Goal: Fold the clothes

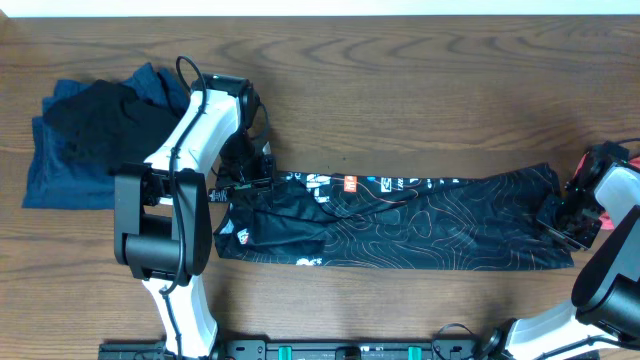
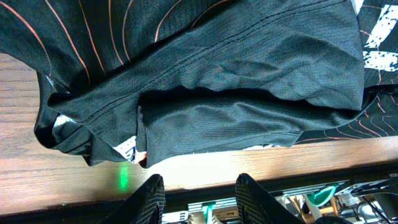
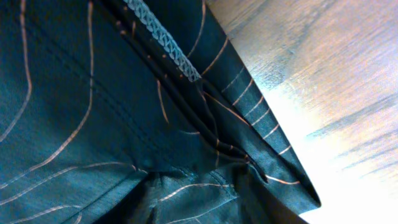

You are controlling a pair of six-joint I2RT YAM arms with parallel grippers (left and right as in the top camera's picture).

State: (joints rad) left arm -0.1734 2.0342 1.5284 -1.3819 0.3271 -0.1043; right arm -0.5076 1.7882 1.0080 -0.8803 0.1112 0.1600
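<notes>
Bare tabletop [image 1: 420, 90] is lying open beyond the black shirt [image 1: 430, 230] spanning the middle, while a heap of dark clothes [image 1: 90, 140] is crowding the far-left corner and the left arm [image 1: 185, 170] and right arm [image 1: 610, 260] are blocking the shirt's ends.

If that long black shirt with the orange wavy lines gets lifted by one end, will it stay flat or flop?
Probably flop: the black shirt with thin orange lines lies in soft creases and overlapping folds. Its fabric looks thin, so it is likely light for its size. The smooth knit may slide easily across the wooden table when pushed.
</notes>
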